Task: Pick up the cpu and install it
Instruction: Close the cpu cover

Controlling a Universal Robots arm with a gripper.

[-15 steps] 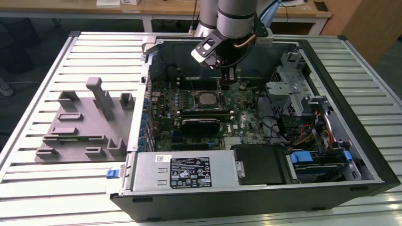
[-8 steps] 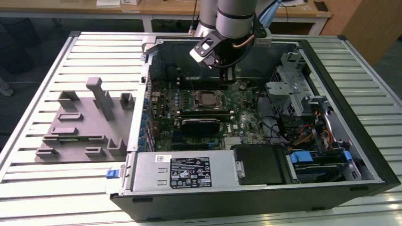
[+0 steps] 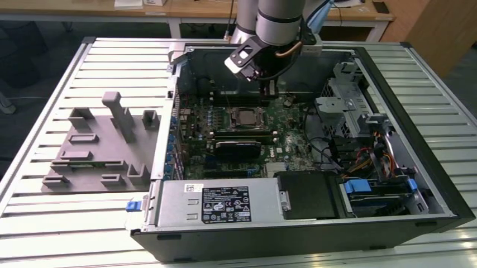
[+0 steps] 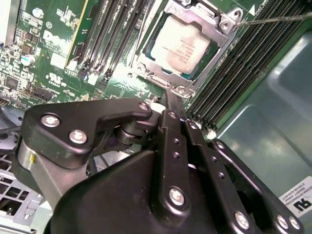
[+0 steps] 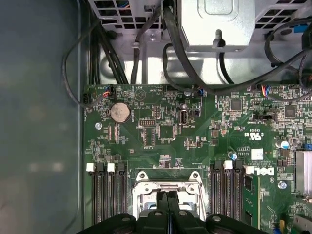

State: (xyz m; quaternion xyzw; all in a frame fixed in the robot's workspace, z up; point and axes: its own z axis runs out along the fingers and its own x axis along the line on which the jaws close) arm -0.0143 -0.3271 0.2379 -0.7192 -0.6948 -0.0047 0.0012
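The end effector (image 4: 170, 97) is hanging just above the board with its two black fingers (image 4: 176, 144) pressed together and nothing between them, so it's carrying nothing. Just past the fingertips, the cpu (image 4: 180, 45) is sitting flat in the socket (image 4: 161, 78), silvery top up, with the metal frame lying around its edges. The chip and the end effector are near each other but apart. I'm reading the pick-and-place part as done, since the chip is lying in its seat. A thin lever (image 4: 273, 19) is sticking out from the socket corner and I can't tell if it's latched, so locking it down may be what's left. Further out, the motherboard (image 5: 165, 131) is lying inside the open case (image 3: 439, 184), which is resting on the slatted tabletop (image 3: 44, 234). A grey fixture tray (image 3: 97, 151) is sitting beside the case on the exterior view's left.
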